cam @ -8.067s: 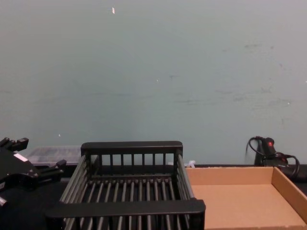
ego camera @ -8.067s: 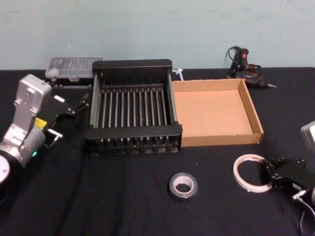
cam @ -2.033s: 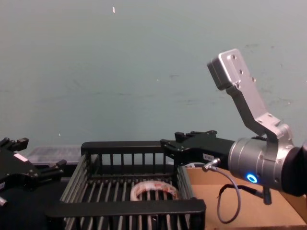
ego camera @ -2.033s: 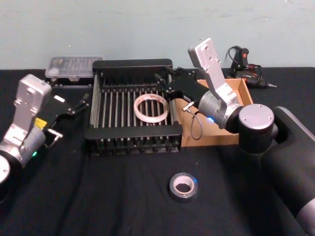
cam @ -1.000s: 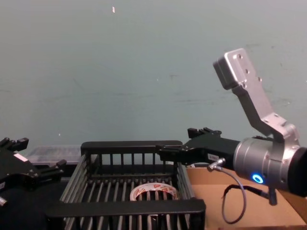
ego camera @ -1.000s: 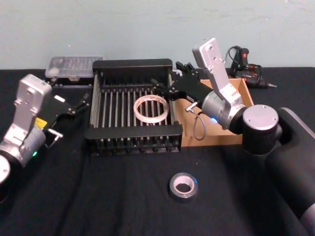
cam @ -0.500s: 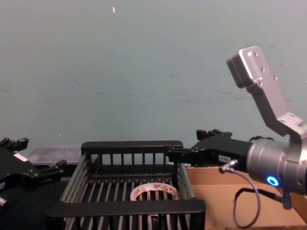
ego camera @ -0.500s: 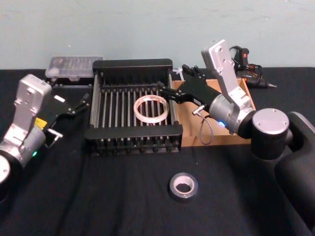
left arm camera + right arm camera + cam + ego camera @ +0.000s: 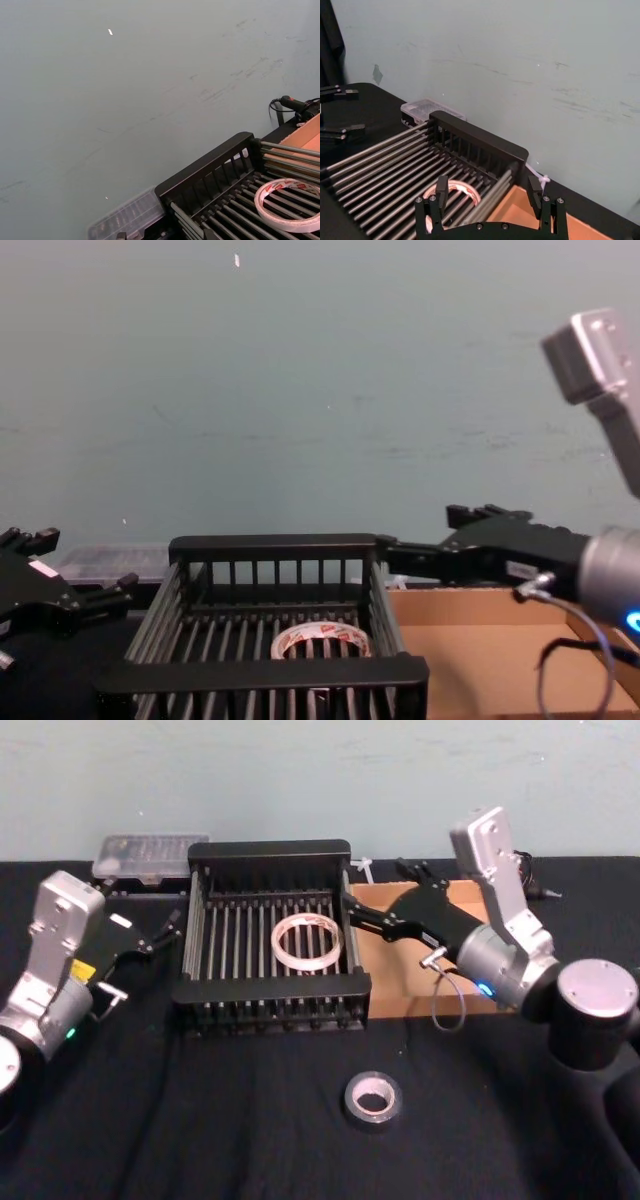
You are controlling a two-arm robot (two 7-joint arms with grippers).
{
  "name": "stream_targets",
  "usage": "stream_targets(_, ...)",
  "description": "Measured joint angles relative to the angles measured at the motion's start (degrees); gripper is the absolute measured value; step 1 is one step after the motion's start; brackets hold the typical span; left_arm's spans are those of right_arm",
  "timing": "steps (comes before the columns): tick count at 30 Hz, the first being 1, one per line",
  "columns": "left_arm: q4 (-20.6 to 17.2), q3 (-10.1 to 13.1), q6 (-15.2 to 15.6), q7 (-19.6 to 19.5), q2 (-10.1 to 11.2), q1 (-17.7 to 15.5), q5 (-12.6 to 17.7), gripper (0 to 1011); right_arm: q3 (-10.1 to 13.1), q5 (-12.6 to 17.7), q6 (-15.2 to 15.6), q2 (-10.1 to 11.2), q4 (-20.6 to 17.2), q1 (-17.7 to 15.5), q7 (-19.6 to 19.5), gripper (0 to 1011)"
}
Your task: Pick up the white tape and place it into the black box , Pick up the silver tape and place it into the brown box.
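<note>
The white tape [image 9: 307, 942] [image 9: 322, 638] [image 9: 272, 212] [image 9: 454, 188] lies flat on the bars inside the black box [image 9: 270, 988] [image 9: 270, 672]. The silver tape [image 9: 350, 1100] rests on the black cloth in front of the boxes, with no gripper near it. To the right of the black box stands the brown box [image 9: 385, 965] [image 9: 470, 660]. My right gripper [image 9: 372, 882] [image 9: 488, 187] [image 9: 415, 530] hangs open and holds nothing, above the edge where the two boxes meet. At the left of the black box my left gripper [image 9: 165, 932] is parked, open.
A clear plastic case [image 9: 150, 855] sits behind the black box's left corner. A black tool with a cord [image 9: 295, 105] lies at the back right by the wall. Open black cloth stretches along the front around the silver roll.
My right gripper has drawn back to the right, from over the black box toward the brown box, still open. The white tape stays in the black box. The left arm has not moved.
</note>
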Motion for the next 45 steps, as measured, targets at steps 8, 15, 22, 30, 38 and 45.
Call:
stream_targets(8,0.0,0.0,0.0,0.0,0.0,0.0,0.0,1001,1.4,1.9,1.8,3.4,-6.8,-4.6,0.1,1002)
stream_targets(15,0.0,0.0,0.0,0.0,0.0,0.0,0.0,1001,2.9,3.5,2.1,5.4,-11.1,-8.6,-0.6,1002)
stream_targets(22,0.0,0.0,0.0,0.0,0.0,0.0,0.0,1001,3.4,3.1,2.2,7.7,-15.5,-12.4,-1.6,1002)
stream_targets(30,0.0,0.0,0.0,0.0,0.0,0.0,0.0,1001,3.6,2.5,3.2,9.4,-19.0,-15.8,-1.8,1002)
stream_targets(38,0.0,0.0,0.0,0.0,0.0,0.0,0.0,1001,3.8,2.3,4.3,11.0,-22.0,-19.5,-1.7,1002)
stream_targets(45,0.0,0.0,0.0,0.0,0.0,0.0,0.0,1001,3.7,1.9,5.4,12.3,-23.8,-22.6,-1.3,1002)
